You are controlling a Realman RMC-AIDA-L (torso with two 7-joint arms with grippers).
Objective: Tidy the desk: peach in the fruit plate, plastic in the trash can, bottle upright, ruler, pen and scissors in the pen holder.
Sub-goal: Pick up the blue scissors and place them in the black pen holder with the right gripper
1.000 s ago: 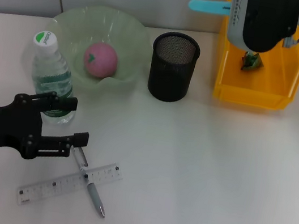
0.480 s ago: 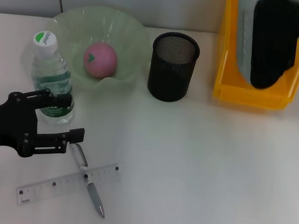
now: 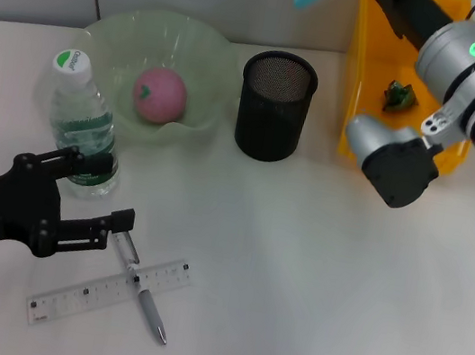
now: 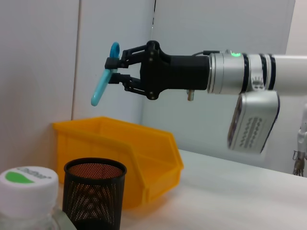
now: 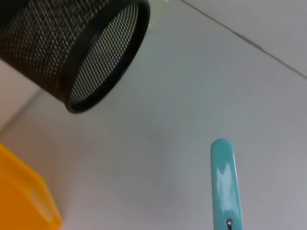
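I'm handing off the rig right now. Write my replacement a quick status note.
Right gripper: shut on the blue scissors, held in the air above the yellow bin.
Left gripper: open, low over the desk beside the upright bottle.
Done: peach in the fruit plate; green plastic in the yellow bin.
Left: scissors into the pen holder, then ruler and pen, both lying on the desk.

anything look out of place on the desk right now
Yes: the ruler and pen lie crossed on the table, outside the pen holder, near the left end effector. The right end effector holds teal scissors aloft.
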